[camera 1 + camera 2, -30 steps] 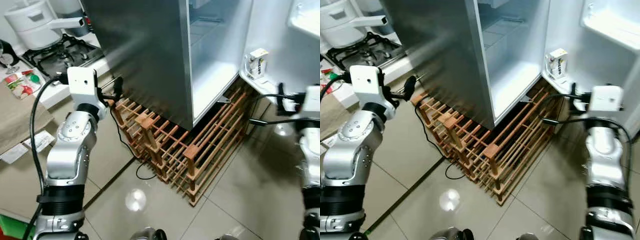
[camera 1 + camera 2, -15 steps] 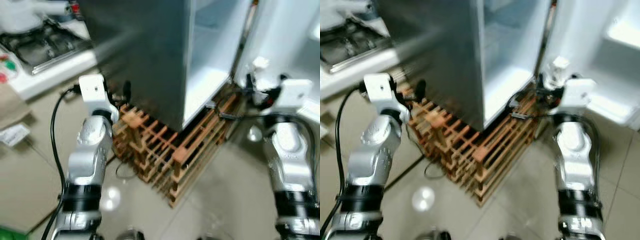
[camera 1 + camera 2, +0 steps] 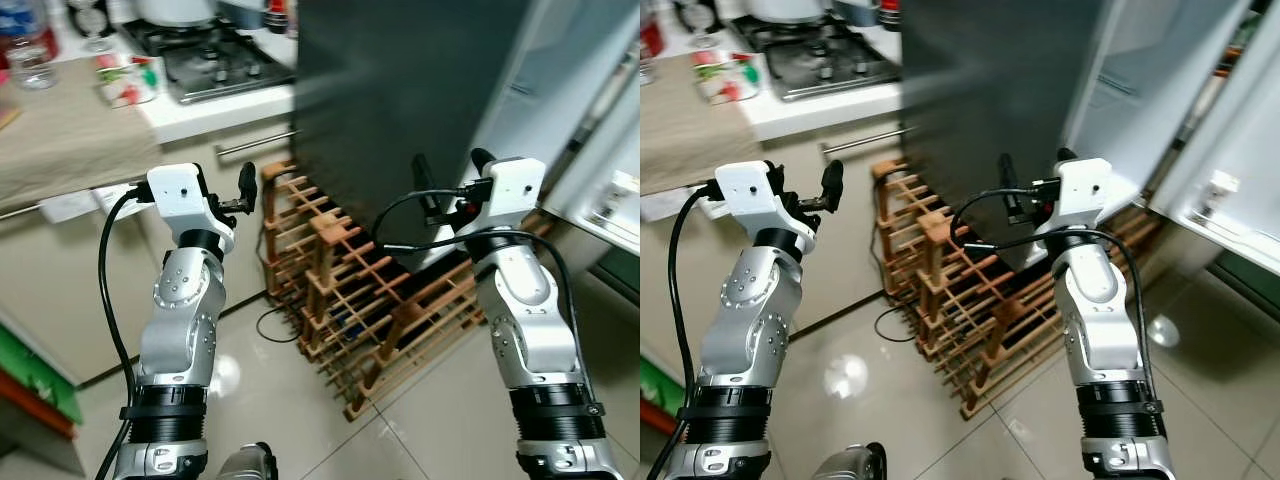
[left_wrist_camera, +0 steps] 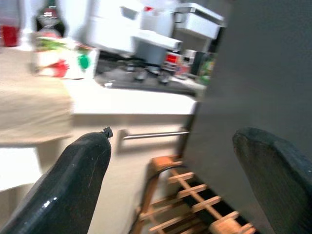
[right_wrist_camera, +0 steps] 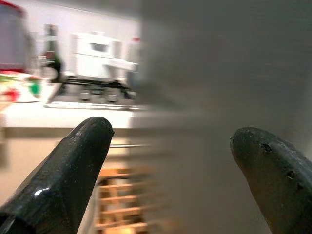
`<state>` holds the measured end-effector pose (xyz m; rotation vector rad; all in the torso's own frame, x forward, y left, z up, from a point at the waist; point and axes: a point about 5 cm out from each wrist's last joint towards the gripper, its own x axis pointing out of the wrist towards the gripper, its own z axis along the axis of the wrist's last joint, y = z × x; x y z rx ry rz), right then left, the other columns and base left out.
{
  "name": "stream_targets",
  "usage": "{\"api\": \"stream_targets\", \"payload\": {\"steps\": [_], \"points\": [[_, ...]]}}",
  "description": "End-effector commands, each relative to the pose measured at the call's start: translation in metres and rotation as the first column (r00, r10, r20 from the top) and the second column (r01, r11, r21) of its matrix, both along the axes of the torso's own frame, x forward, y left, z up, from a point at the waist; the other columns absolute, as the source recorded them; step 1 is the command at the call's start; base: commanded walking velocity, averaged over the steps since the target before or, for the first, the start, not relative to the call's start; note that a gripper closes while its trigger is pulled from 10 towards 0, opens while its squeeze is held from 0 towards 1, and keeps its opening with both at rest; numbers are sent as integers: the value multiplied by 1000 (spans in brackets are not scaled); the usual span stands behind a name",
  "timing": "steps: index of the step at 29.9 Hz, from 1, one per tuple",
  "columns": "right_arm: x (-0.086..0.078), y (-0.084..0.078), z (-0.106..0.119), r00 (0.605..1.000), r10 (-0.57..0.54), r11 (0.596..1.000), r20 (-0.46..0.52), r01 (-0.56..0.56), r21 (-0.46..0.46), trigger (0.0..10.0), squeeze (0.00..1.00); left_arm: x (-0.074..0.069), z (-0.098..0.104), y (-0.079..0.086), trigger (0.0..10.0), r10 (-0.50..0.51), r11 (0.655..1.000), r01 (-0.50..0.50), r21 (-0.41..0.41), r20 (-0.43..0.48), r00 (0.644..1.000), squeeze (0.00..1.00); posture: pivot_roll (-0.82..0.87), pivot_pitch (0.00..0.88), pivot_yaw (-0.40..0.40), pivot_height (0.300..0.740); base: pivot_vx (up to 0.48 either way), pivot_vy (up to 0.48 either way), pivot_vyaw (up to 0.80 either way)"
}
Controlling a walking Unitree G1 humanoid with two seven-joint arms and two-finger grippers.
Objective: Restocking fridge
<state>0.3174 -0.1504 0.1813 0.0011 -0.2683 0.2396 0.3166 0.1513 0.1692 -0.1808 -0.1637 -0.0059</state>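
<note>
The fridge [image 3: 400, 100] stands ahead, its dark grey side facing me. Its open door [image 3: 585, 170] swings out at the right, with a small white carton [image 3: 1220, 186] on the low door shelf. My left gripper [image 3: 243, 190] is raised before the counter, open and holding nothing; in the left wrist view its fingers [image 4: 73, 180] frame the counter edge. My right gripper [image 3: 450, 175] is held up close to the fridge's side, open and also holding nothing. A red, green and white carton [image 3: 125, 78] sits on the counter by the stove [image 3: 215, 55].
A wooden wine rack [image 3: 340, 290] lies on the floor against the fridge, between my arms. A beige cloth-covered surface [image 3: 60, 140] juts out on the left with a bottle [image 3: 25, 50] behind it. A black cable [image 3: 275, 325] trails on the tiles.
The camera has swung left, so the fridge's inside has slid partly out of sight and the counter and stove fill the left. Both arms stay raised; the right gripper now faces the fridge's side.
</note>
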Motion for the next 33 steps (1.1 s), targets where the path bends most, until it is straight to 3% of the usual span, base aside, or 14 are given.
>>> {"api": "stream_targets", "payload": {"steps": [1,11,15,25,33], "points": [[-2,-2,3,1000,1,1000,3,-1,15,10000,0,-2,2,-5,10000,-13,1000,12,7,14,1000,0,-52,0,-70,740,0,0,700],[9,2,-6,999,-5,992,-37,10,123,10000,0,-1,8,6,10000,104,994,-105,35,36,994,0,-15,0,-61,740,133,-137,673],[12,6,-5,999,5,992,-33,-1,124,10000,0,-1,12,7,10000,108,993,-111,50,48,993,0,-5,0,-57,740,350,-323,644],[16,11,-7,999,29,993,-36,-24,118,10000,0,3,14,0,10000,111,989,-115,96,44,993,0,-6,0,-51,740,0,0,643],[13,26,-17,993,93,988,-67,-84,131,10000,0,8,21,-6,10000,106,988,-112,107,62,992,0,12,0,-57,740,0,0,643]]}}
